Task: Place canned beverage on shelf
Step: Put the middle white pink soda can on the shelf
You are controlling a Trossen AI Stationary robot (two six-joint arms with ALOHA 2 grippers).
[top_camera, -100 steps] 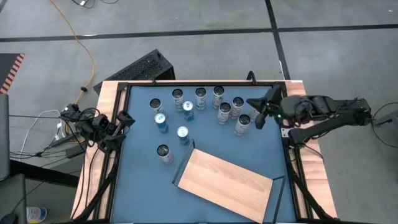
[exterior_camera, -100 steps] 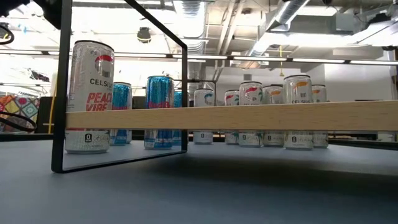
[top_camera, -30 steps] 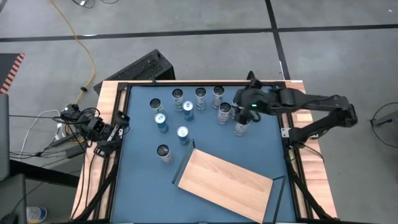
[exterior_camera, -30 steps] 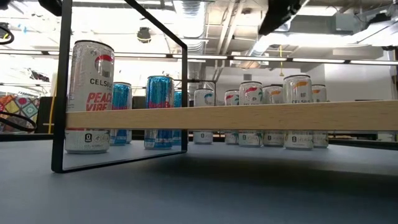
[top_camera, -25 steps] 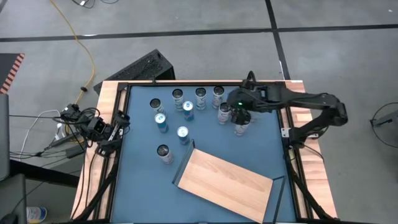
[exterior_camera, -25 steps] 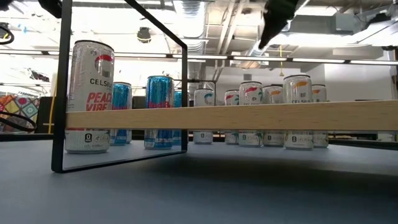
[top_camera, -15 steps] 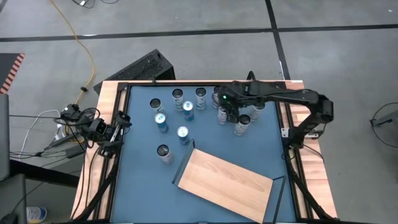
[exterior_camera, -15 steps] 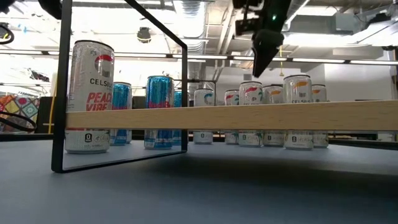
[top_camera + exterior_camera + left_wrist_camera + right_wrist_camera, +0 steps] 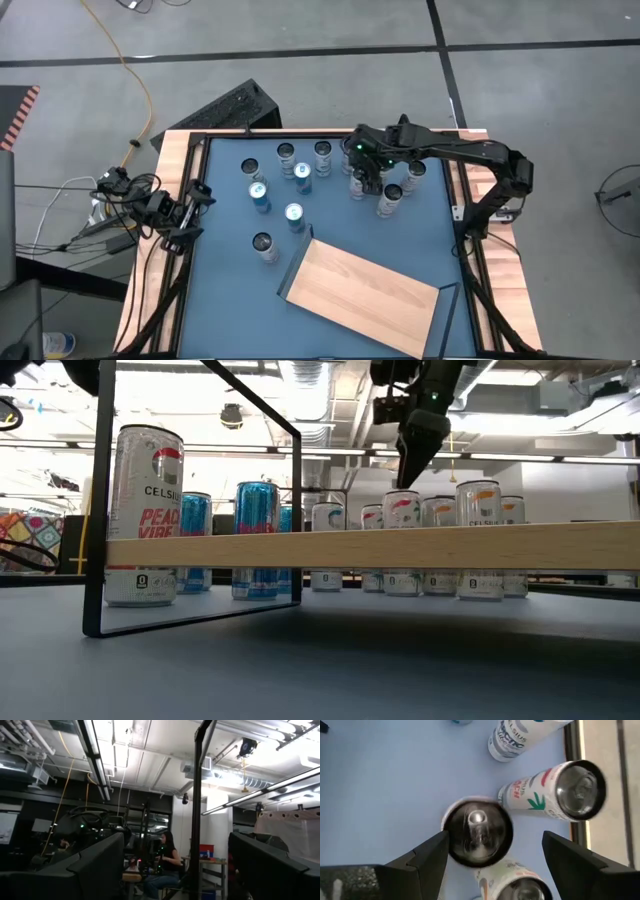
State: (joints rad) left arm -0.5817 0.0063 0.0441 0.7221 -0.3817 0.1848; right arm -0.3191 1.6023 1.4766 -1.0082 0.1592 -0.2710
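Two grippers are in play, and only one is easy to read. From the high view the right gripper (image 9: 367, 178) sits over the cluster of cans at the far right of the blue counter (image 9: 230, 300), covering the can (image 9: 477, 831) under it; the wrist view shows that can's dark top off-centre between the two spread fingers (image 9: 427, 860), right at the left one's tip, with a gap only to the right one (nothing is held). In the low view the shelf (image 9: 370, 546) cuts across every can behind it, hiding their middles, and the right gripper (image 9: 412, 455) hangs just above one can's top there. The shelf (image 9: 358, 293) itself lies flat and bare at the near side of the counter, well apart from the cluster. Parked at the counter's left edge, the left gripper (image 9: 190, 205) has its fingers wide apart; its wrist view looks only into the room, where a seated person (image 9: 162, 862) is dimly visible. Compared with a second ago, the right arm has swung inward from the right rim to over the cans and has dropped lower; cans and shelf have not shifted.
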